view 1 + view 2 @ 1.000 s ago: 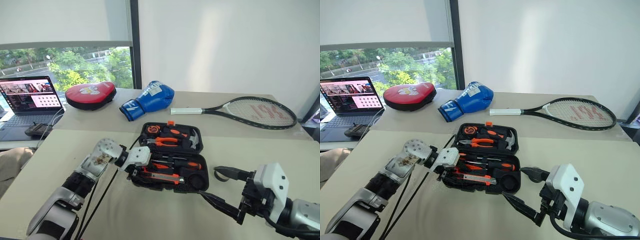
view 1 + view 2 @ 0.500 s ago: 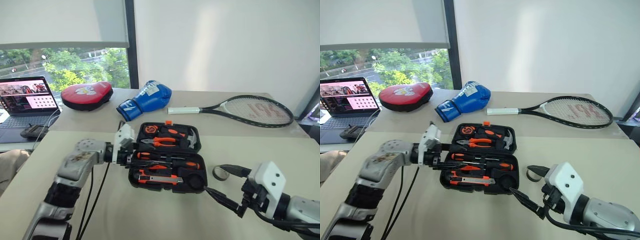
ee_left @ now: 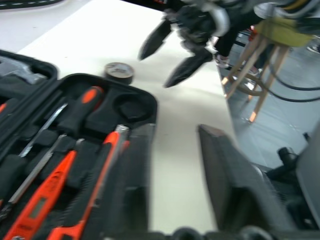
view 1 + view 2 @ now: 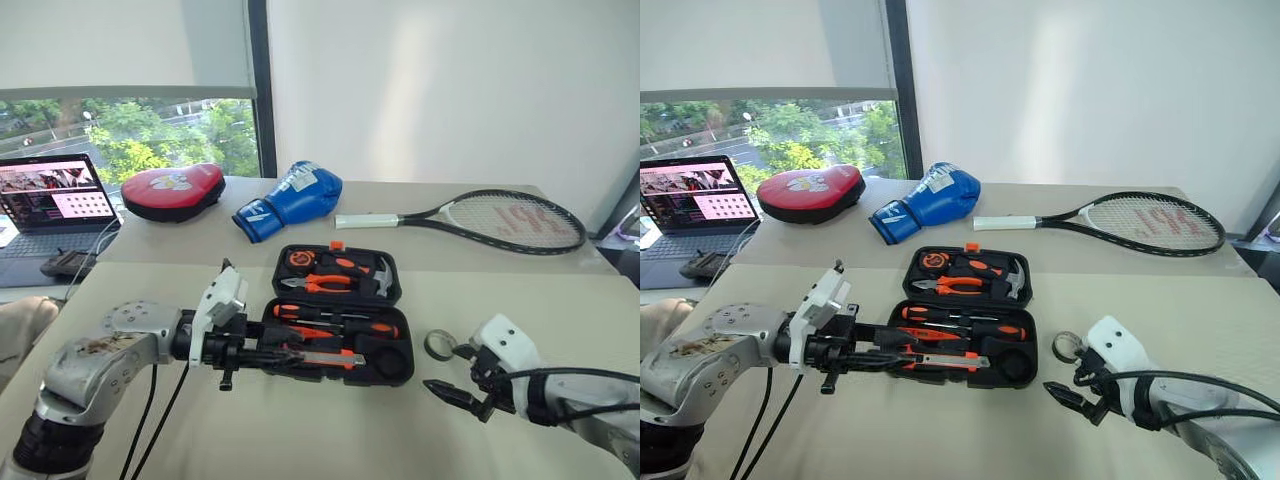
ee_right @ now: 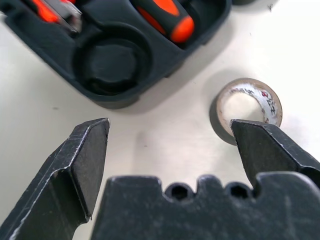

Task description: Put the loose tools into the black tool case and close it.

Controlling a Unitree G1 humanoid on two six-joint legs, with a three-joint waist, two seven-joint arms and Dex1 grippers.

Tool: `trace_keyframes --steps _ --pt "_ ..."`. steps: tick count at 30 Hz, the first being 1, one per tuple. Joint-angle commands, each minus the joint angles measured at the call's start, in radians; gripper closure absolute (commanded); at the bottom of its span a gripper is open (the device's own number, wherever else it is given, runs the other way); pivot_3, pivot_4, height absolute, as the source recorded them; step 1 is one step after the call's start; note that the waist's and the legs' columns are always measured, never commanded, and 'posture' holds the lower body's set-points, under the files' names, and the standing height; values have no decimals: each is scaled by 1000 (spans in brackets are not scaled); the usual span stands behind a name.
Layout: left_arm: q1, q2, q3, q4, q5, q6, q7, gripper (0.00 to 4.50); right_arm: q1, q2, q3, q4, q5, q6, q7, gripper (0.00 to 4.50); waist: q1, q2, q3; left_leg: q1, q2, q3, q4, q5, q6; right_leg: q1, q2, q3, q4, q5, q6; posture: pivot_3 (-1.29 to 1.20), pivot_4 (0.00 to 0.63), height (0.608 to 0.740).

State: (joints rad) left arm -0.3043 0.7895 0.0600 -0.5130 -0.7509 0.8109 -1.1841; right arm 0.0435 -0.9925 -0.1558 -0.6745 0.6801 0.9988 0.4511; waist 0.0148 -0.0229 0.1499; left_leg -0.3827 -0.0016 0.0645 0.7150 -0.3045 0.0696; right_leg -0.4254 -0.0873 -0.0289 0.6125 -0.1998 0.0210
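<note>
Screwdrivers and utility knife slotted, the black tool case [image 4: 340, 315] lies open as the wide-open right gripper [image 4: 452, 383] nears the tape roll [image 4: 439, 344] just right; left gripper [image 4: 872, 345] gapes empty

The left arm [image 4: 95, 355] wears scuffed silver casings with trailing black cables; the right gripper [image 4: 455, 375] has a white housing and black tapered fingers.

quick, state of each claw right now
Left claw: open, holding nothing, at the case.
Right claw: open wide, empty, beside the tape roll on the table.
</note>
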Motion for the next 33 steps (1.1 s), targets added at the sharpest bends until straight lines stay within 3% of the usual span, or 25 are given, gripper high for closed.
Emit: trace_keyframes --steps 1,4,9,10,12,19,20,23,27,33 --pt "45 8 -1 -68 -9 -42 14 1082 -91 7 49 31 -13 88 -20 0 -2 0 0 0 0 0 0 0 0 0 0 0 0 0 0 0 150 740" --pt "51 -10 -14 -105 -9 -53 52 18 -140 5 86 64 -34 117 -15 0 0 0 0 -1 0 0 0 0 0 0 0 0 0 0 0 0 150 740" --pt "28 -40 -46 -152 -24 -44 120 18 -219 14 171 149 -85 115 14 0 0 0 0 -1 -1 0 0 0 0 0 0 0 -1 0 0 0 150 740" --pt "22 -47 -56 -154 -16 -48 135 0 -235 17 197 177 -107 105 19 414 1 0 0 -1 -1 0 0 0 0 0 0 0 -1 0 0 0 150 740" --pt "12 -63 -78 -153 6 -55 167 0 -251 6 243 220 -154 71 39 620 -1 0 0 -1 -1 0 0 0 0 0 0 0 -1 0 0 0 150 740" --pt "54 -90 -94 -155 12 -73 227 0 -250 14 252 242 -218 19 76 2958 -2 0 0 0 -1 0 0 0 0 0 0 0 0 0 0 0 150 740" --pt "67 -92 -89 -156 11 -77 235 0 -245 7 258 235 -232 7 84 3488 -2 0 0 0 -1 0 0 0 0 0 0 0 0 0 0 0 150 740" --pt "95 -91 -74 -156 25 -97 255 0 -262 1 241 197 -239 -17 113 4344 -2 0 0 0 -1 0 0 0 0 0 1 0 0 0 0 0 150 740" --pt "135 -135 -45 -134 60 -179 296 0 -405 63 196 154 -149 37 161 4433 -7 1 0 1 -1 0 0 0 0 0 1 1 0 1 0 0 150 740" --pt "244 -75 78 -87 -21 -218 186 0 -690 169 381 294 -164 65 271 4433 -17 2 2 2 1 0 -2 1 -2 -2 4 1 0 3 -3 0 150 740"
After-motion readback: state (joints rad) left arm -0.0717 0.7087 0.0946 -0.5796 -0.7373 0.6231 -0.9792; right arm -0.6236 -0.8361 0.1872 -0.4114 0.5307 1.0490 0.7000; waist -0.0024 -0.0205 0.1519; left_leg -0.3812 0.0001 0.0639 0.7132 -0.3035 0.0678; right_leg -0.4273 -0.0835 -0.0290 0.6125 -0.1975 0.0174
